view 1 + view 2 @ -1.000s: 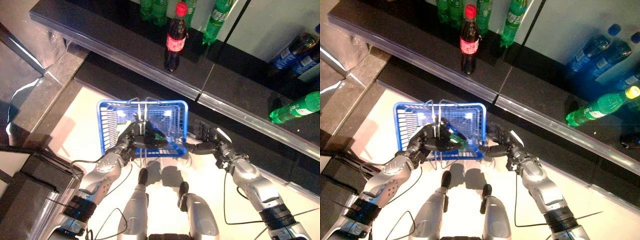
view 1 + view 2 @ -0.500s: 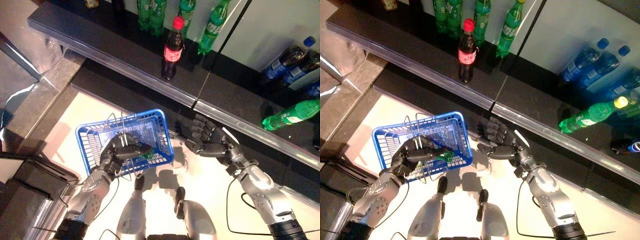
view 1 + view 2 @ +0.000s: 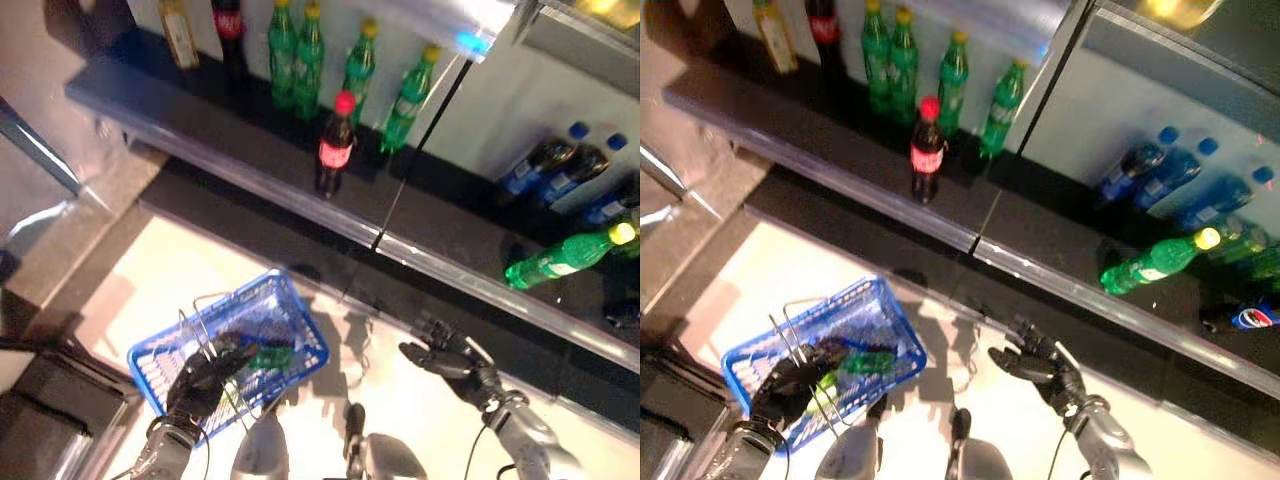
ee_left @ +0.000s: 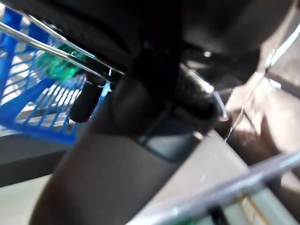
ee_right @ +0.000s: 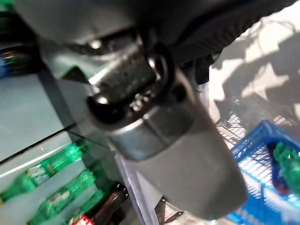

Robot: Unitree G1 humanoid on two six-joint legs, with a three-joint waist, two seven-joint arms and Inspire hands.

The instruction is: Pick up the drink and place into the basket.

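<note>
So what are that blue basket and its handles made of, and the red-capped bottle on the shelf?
The basket looks like moulded plastic: uniform blue with latticed walls. Its handles seem to be thin bare metal wire, silvery and shiny. The bottle is probably clear plastic holding dark drink, with a red cap and label, though glass cannot be ruled out.

A green drink bottle (image 3: 868, 360) lies on its side inside the blue mesh basket (image 3: 885, 318), toward its 3 o'clock end. The basket hangs tilted, its wire handles (image 3: 800, 352) raised at the 9 o'clock side.
</note>
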